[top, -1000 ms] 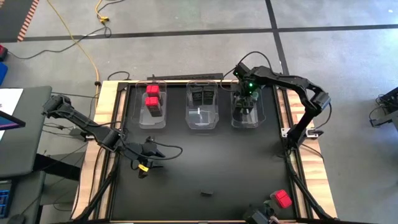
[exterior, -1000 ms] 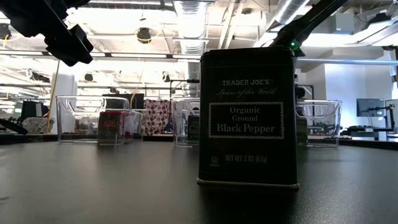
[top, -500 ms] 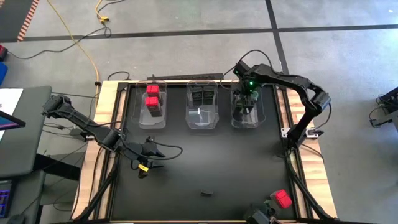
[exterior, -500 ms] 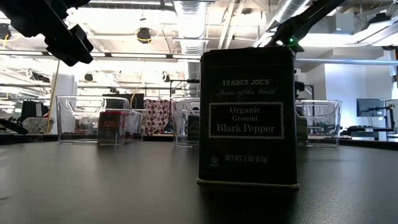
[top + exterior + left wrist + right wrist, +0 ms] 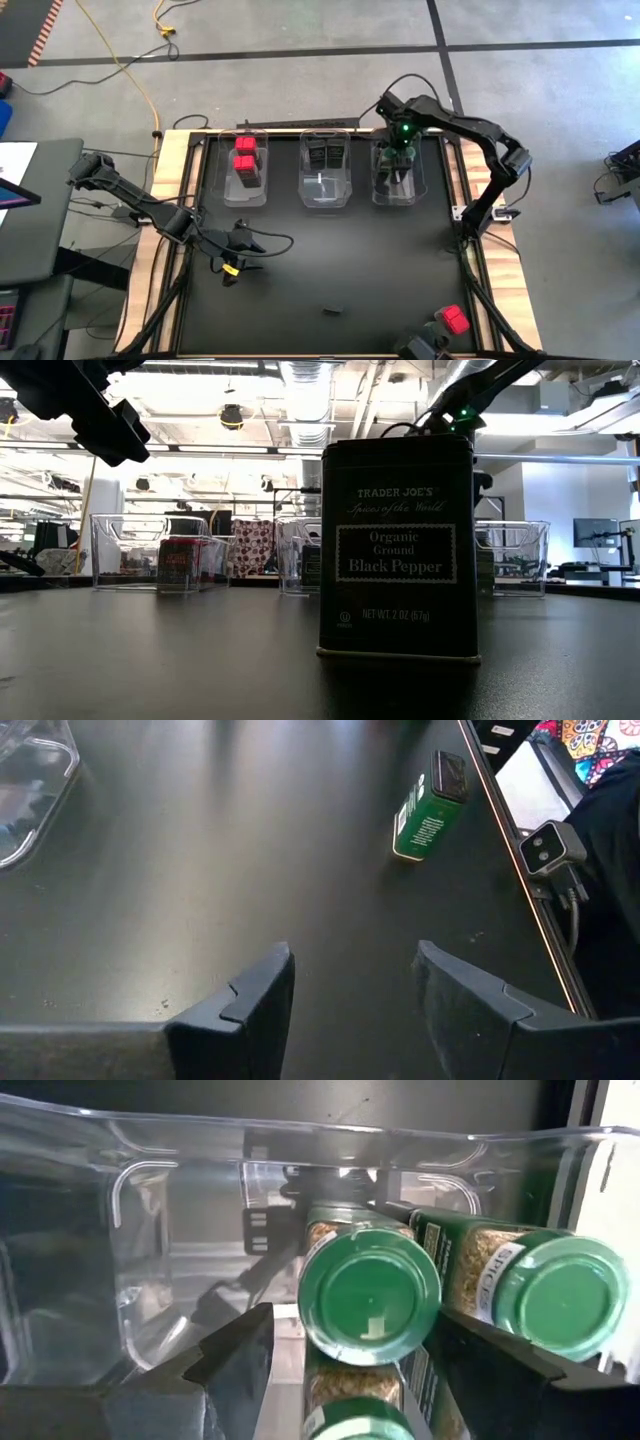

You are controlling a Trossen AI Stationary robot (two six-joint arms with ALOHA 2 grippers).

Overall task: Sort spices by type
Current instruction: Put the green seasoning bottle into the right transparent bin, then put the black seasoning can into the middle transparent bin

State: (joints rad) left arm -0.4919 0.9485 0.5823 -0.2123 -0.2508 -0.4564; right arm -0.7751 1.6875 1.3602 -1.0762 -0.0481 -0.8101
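Observation:
Three clear bins stand in a row at the table's far side. The left bin (image 5: 246, 170) holds red-topped blocks, the middle bin (image 5: 325, 172) dark tins, and the right bin (image 5: 399, 178) green-lidded jars. My right gripper (image 5: 398, 160) hangs over the right bin, open. Its fingers stand either side of one upright green-lidded jar (image 5: 370, 1295), with a gap showing on one side. A dark black pepper tin (image 5: 398, 545) stands alone near the near edge (image 5: 333, 310). A red-topped block (image 5: 452, 320) sits by the near right corner. My left gripper (image 5: 255, 243) hovers open at the table's left.
More green-lidded jars (image 5: 560, 1295) crowd the right bin beside the one between my fingers. The low camera (image 5: 548, 845) sits at the near edge close to the pepper tin (image 5: 430, 810). Bare black tabletop (image 5: 330, 250) lies between the bins and the near edge.
My right arm has risen a little over the right bin and drawn slightly toward the far edge. The left arm, the bins and the pepper tin have stayed put.

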